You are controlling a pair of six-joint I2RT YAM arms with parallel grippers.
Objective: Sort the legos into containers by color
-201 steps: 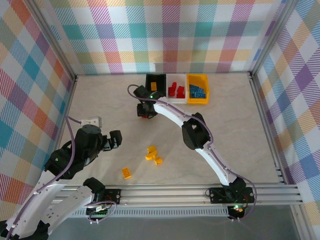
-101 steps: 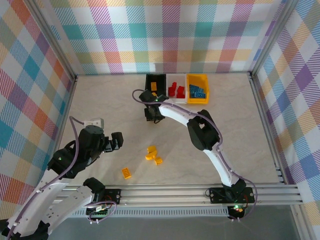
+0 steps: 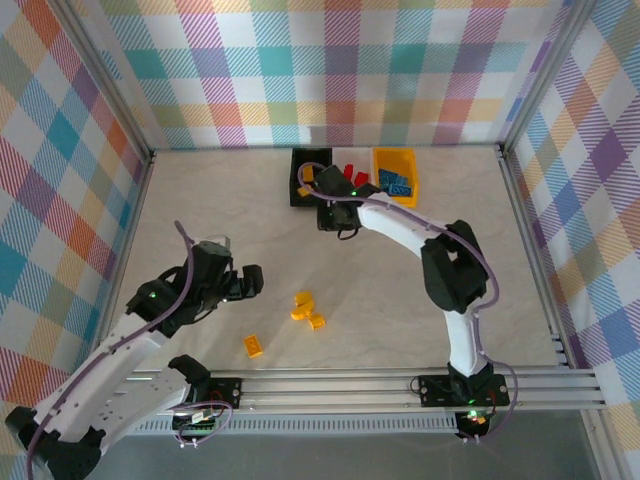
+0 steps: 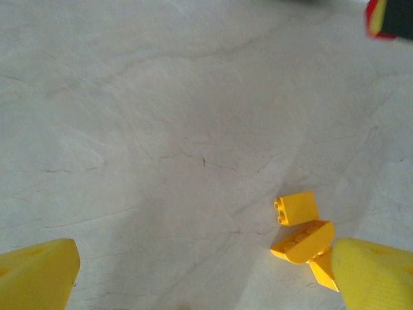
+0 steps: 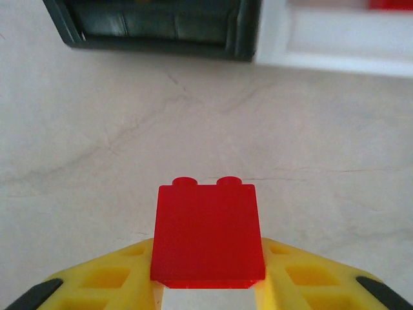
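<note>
While pinched, red lego (image 5: 208, 236) inside right end effector (image 5: 208, 279).

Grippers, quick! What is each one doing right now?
Left gripper: open, holding nothing.
Right gripper: shut on a red lego.

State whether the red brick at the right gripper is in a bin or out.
Out: the right gripper holds the red brick over the table, short of the black bin.
</note>
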